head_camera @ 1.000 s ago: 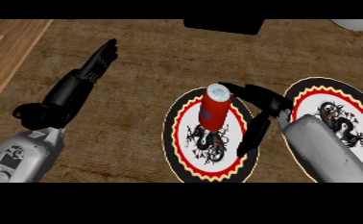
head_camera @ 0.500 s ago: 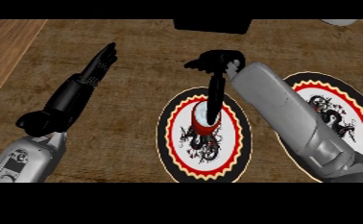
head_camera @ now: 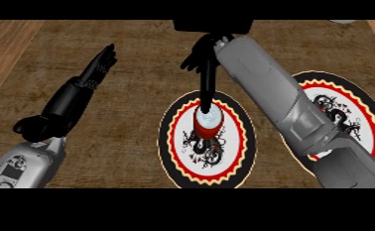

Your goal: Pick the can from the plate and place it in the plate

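The red can [head_camera: 207,126] with a pale top stands upright in the middle of the left plate [head_camera: 173,137], which is white with a red and black rim. My right hand [head_camera: 202,59] hovers beyond the can. One straight finger [head_camera: 209,88] runs down to the can's top, while the others hang relaxed to the left, closed round nothing. A second, matching plate [head_camera: 344,102] lies to the right, partly hidden under my right forearm. At the left, my left hand [head_camera: 93,74] rests open, fingers pointing away, far from both plates.
A dark object [head_camera: 212,25] sits at the counter's far edge, just behind my right hand. A lighter wooden strip [head_camera: 15,41] runs along the left side. A pale object [head_camera: 351,22] shows at the far right corner.
My right hand has swung from the can's right side up and over it to the far side. The can stays on the left plate. The left arm has barely moved.
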